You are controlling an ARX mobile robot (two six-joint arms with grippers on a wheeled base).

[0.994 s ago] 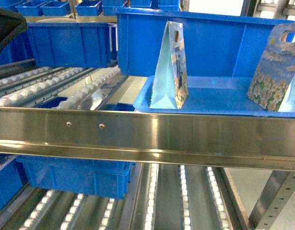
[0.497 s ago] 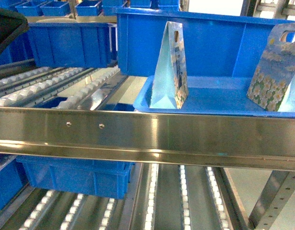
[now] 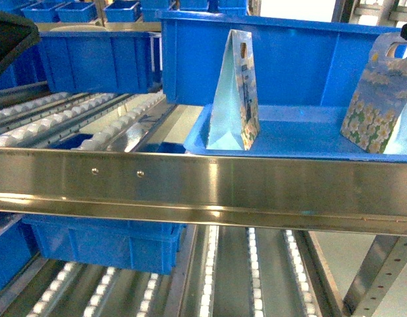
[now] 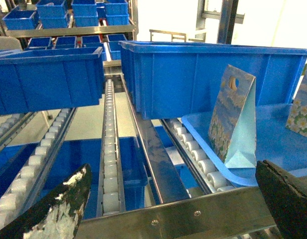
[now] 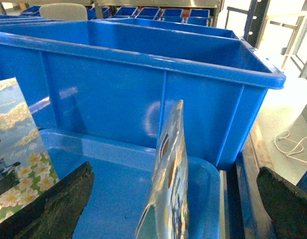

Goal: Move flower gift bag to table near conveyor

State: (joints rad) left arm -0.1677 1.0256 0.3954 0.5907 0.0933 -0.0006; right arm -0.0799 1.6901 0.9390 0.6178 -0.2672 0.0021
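Head view shows two flower gift bags standing upright on a shallow blue tray [image 3: 302, 142] that sits on the conveyor [image 3: 203, 185]: one narrow-side-on near the middle [image 3: 236, 92], another with white daisies at the right edge [image 3: 378, 99]. A deep blue bin [image 3: 289, 63] stands just behind them. In the right wrist view, the right gripper [image 5: 176, 209] has its jaws spread wide with nothing held, straddling the nearer bag [image 5: 168, 184]. The left gripper [image 4: 173, 214] likewise hangs wide open and empty above the rollers [image 4: 109, 149].
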